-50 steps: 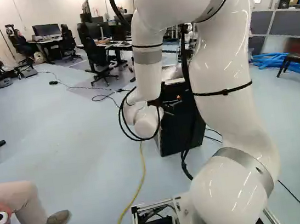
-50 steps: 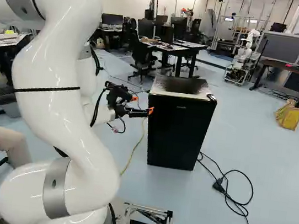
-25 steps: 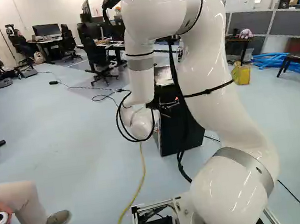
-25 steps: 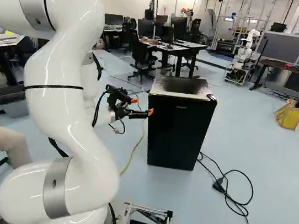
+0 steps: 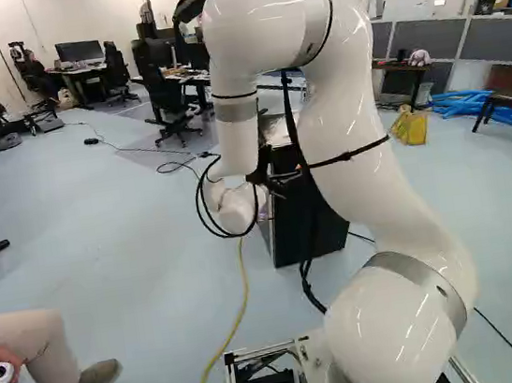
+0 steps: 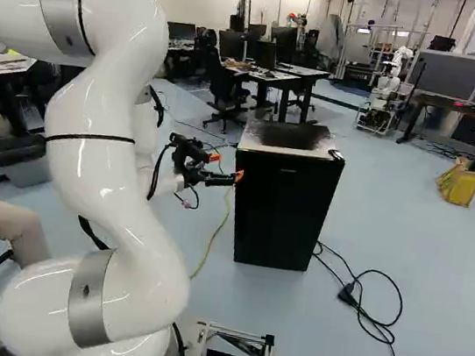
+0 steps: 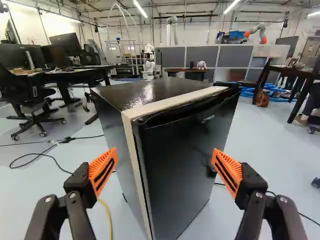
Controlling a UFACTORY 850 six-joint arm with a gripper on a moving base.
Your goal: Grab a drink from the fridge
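"So, how do the fingers (image 7: pixel 103 171) stand?"

"Wide apart, gripping nothing, close to the left edge of the fridge (image 6: pixel 281 215)."

"And the drink?"

"Out of sight, presumably behind the closed door (image 7: pixel 177 170). That door looks stiff and smooth, likely to slip from a flat pinch; its left edge seems the place to hook. The drink's weight can't be judged."

In the left base view, the arm (image 5: pixel 350 113) partly hides the fridge (image 5: pixel 287 235).
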